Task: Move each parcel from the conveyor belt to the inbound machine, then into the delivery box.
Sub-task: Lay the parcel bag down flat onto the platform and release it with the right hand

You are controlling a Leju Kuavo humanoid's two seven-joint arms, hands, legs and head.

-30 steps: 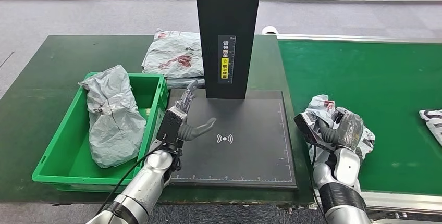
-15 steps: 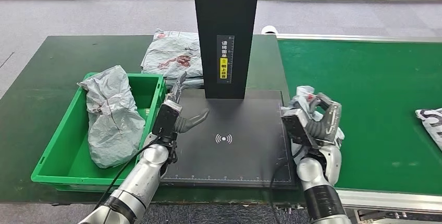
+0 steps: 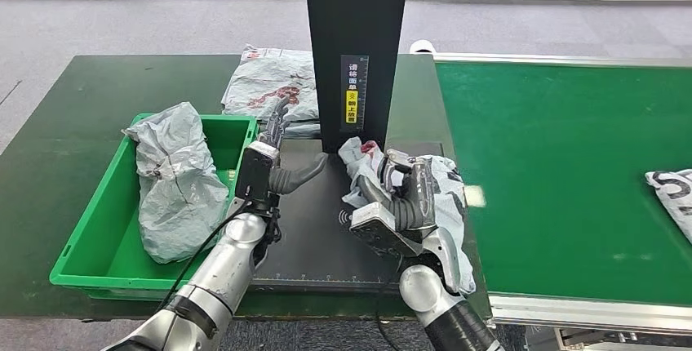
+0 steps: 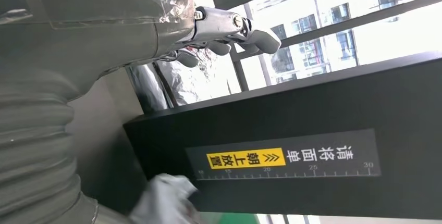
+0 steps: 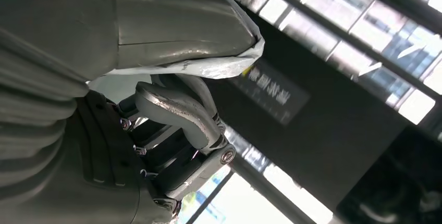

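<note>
At the left of the head view you have one grey parcel (image 3: 173, 181) already lying in the green delivery box (image 3: 90, 246). Just right of it, your left hand (image 3: 269, 169) hovers empty with fingers spread over the near-left edge of the inbound machine (image 3: 357, 57). At centre, your right hand (image 3: 397, 204) grips a white parcel (image 3: 445, 204) above the machine's black plate (image 3: 314, 241); it looks not yet set down. At the right edge, another parcel (image 3: 671, 189) waits on the conveyor belt (image 3: 563, 171).
</note>
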